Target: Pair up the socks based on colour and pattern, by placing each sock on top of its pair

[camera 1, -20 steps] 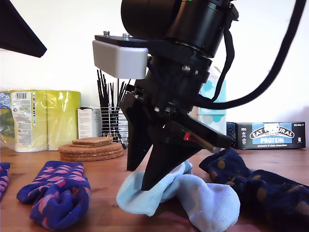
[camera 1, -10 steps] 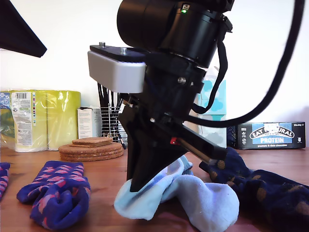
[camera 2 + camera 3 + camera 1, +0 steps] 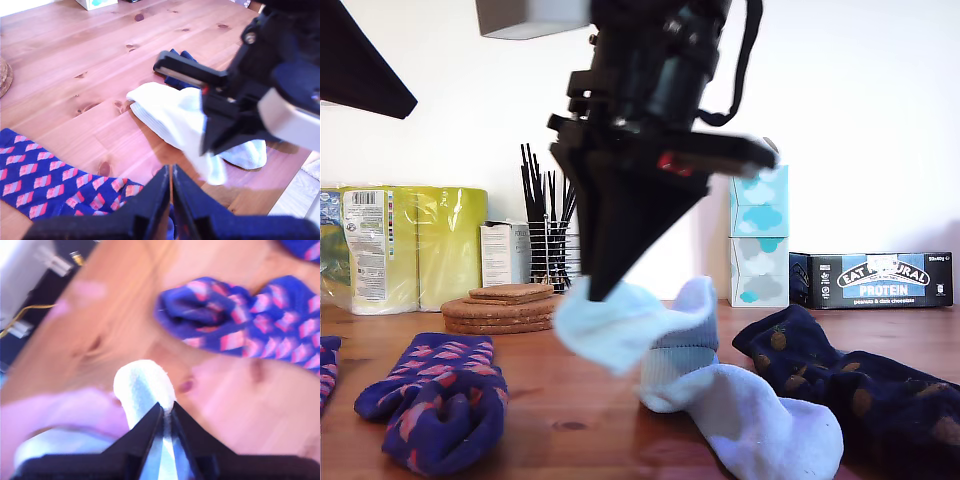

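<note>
Black arm [image 3: 650,90], white camera block [image 3: 532,16], black cable [image 3: 752,40].

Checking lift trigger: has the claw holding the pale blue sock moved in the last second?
Yes. My second claw rose with the pale blue sock, from table level to above the cork coasters.

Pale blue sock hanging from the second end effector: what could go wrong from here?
My second end effector pinches the pale blue sock only at a small fold near its edge, so it may slip out while carried. Its hanging part seems to touch the second pale blue sock on the table, which could be dragged towards the navy spotted sock.
</note>
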